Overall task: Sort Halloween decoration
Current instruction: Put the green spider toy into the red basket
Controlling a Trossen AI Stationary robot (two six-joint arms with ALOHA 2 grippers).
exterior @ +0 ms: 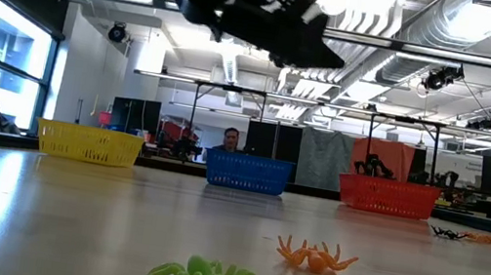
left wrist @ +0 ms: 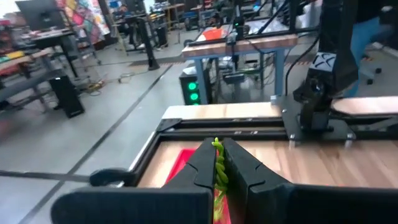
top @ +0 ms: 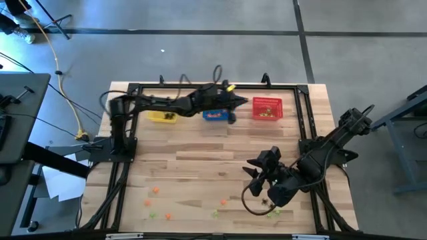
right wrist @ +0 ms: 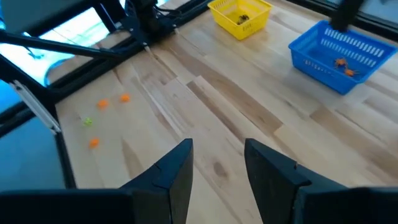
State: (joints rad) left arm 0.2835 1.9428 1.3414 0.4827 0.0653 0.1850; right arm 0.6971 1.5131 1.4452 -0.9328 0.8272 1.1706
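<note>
Green and orange trinkets lie loose along the table's near edge. The right gripper hangs above that stretch, fingers spread, empty. Farther back, the left gripper pinches a green trinket just beside the red basket. The step looks like delivery; next it should centre over that basket and release.

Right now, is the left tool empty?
No: in the left wrist view the left tool is shut on a light green trinket, which shows pinched between its two dark fingers above the red basket.
</note>
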